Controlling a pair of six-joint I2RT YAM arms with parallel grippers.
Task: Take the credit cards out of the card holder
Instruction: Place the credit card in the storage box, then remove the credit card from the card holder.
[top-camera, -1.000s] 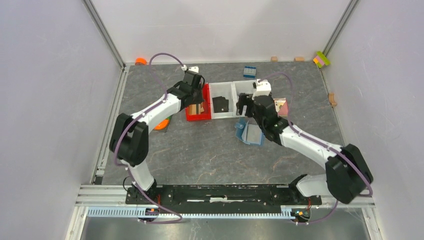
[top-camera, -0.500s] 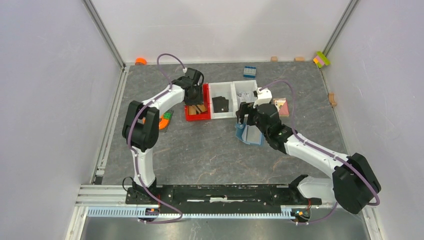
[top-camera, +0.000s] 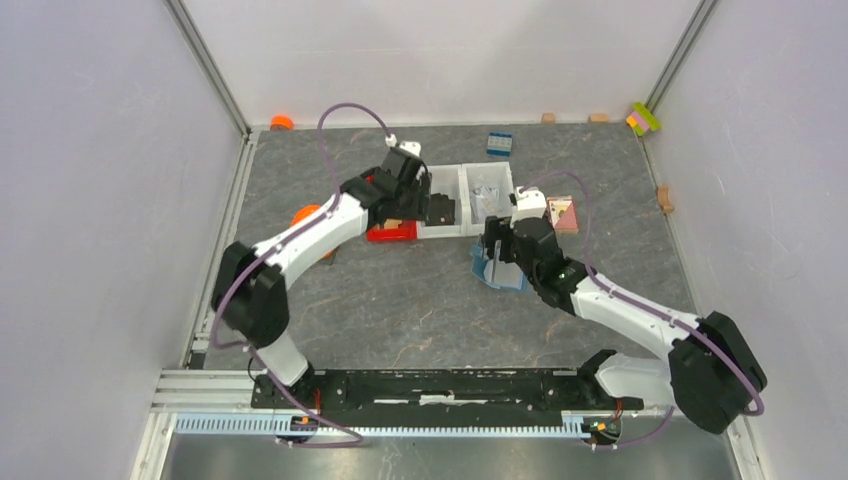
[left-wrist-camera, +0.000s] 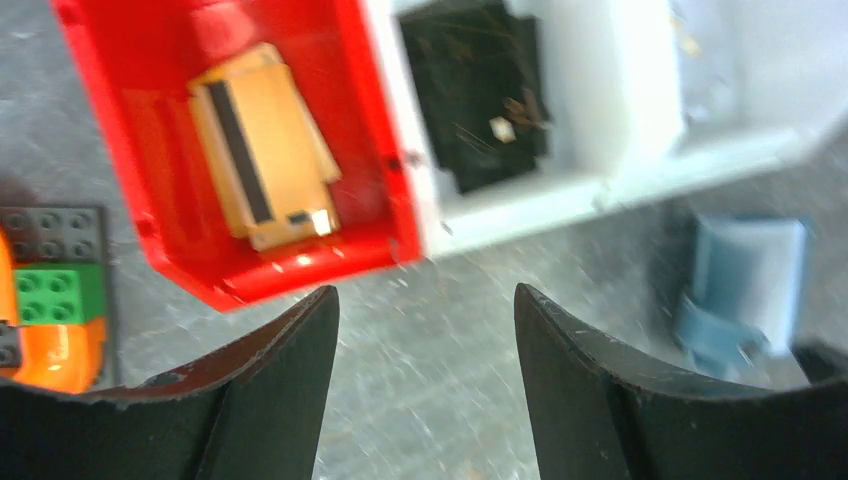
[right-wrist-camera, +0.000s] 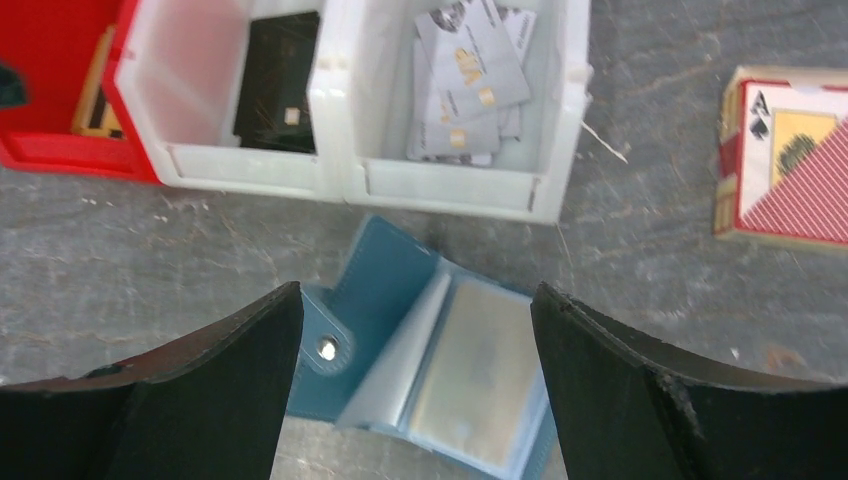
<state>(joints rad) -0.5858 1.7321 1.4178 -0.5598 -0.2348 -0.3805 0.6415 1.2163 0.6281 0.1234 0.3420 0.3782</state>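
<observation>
Dark grey mottled table (top-camera: 400, 310), pale walls on three sides, rail along the near edge.

Far left: a clump of toy bricks (left-wrist-camera: 45, 300), orange, green and grey, just beside the red bin (left-wrist-camera: 300, 275).

Red bin: tan-gold cards (left-wrist-camera: 262, 160) lie flat inside, and the top one has a dark stripe.

Left gripper (left-wrist-camera: 425, 297): hangs over bare table at the near edge of the bins. Jaws are well apart with nothing between them.

White bin (right-wrist-camera: 190, 95), touching the red one: overlapping black cards (right-wrist-camera: 280, 90) on its floor.

Second white bin (right-wrist-camera: 450, 190), joined to the first: silvery-grey cards (right-wrist-camera: 470, 80) in a loose, fanned heap.

Card holder (right-wrist-camera: 385, 285): on the table just in front of the two white bins, lying open, with a snap stud on the blue flap. Its clear sleeves are spread to the right, with something pale and card-shaped inside, too blurred to name.

Right gripper (right-wrist-camera: 417, 292): directly over the open holder, jaws spread wide, one finger on each side of it in the wrist view, clamping nothing. Contact with the holder cannot be told.

Further right: a playing-card box (right-wrist-camera: 790, 160), apart from the bins. A dark-blue brick (top-camera: 499, 143) sits beyond the bins.
</observation>
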